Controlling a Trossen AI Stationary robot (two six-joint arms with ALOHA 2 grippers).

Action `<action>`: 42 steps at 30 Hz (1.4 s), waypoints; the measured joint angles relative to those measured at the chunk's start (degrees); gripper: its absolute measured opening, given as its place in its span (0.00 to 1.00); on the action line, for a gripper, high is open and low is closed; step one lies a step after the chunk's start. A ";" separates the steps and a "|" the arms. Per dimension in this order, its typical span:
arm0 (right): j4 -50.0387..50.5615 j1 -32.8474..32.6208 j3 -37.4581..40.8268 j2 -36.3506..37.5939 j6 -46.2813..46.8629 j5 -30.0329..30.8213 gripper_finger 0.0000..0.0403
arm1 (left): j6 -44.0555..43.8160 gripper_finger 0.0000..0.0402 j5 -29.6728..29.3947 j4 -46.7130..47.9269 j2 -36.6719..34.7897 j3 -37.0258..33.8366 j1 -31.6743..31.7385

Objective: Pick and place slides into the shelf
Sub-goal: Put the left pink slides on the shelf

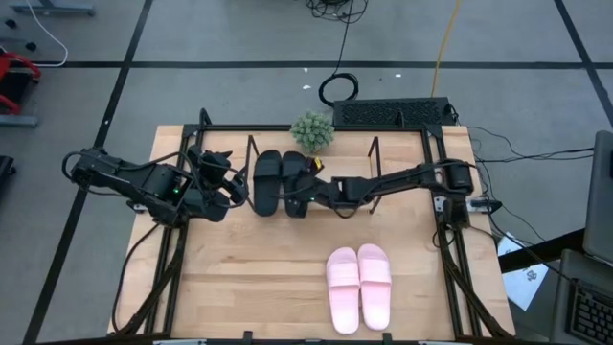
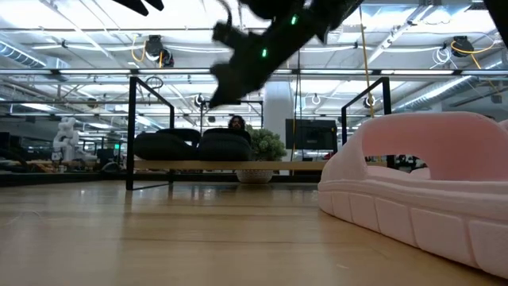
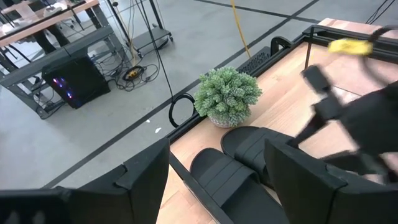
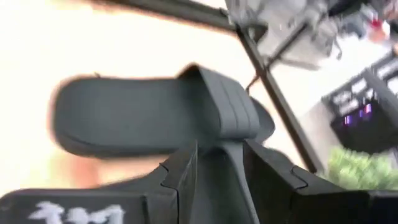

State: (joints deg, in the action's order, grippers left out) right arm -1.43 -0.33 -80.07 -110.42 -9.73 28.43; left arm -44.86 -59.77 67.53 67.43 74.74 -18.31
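Note:
Two black slides (image 1: 266,182) (image 1: 295,180) lie side by side, soles down, on the board of the shelf (image 2: 302,165), between its thin wire end frames (image 1: 374,155). Near the table's front edge, two pink slides (image 1: 345,287) (image 1: 375,285) rest on their soles; one fills the right of the low view (image 2: 421,191). My right gripper (image 1: 308,192) hovers just above the right black slide (image 4: 143,115), open, with nothing between its fingers. It shows above the slides in the low view (image 2: 216,94). My left gripper (image 1: 239,187) waits open beside the left black slide (image 3: 227,180).
A small potted plant (image 1: 312,130) stands at the table's far edge behind the shelf. A black frame (image 1: 433,153) runs along the table's sides. Bare wood lies between the shelf and the pink slides.

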 joint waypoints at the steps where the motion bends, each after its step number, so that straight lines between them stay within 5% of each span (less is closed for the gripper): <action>1: 0.05 -0.83 0.00 1.30 -1.03 -0.01 0.30 | 0.01 0.66 0.11 -0.02 0.00 0.00 0.01; 12: 11.00 -13.79 0.00 23.43 -13.58 3.77 0.30 | -2.27 0.66 12.84 -5.58 6.04 0.00 -5.33; 23: 12.89 -20.49 -0.02 42.11 -15.22 6.09 0.30 | -0.48 0.66 15.56 -41.35 24.79 -0.02 -11.73; 29: 13.14 -20.42 -0.02 46.11 -16.65 6.08 0.30 | 0.26 0.66 16.78 -58.67 31.62 -0.02 -11.87; 42: 18.13 -20.42 0.00 46.69 -13.83 5.85 0.30 | -2.30 0.66 21.23 -80.03 38.35 -0.02 -11.83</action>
State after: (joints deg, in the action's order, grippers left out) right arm 16.70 -20.75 -80.07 -63.72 -23.56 34.28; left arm -47.16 -38.54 -12.50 105.78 74.72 -30.14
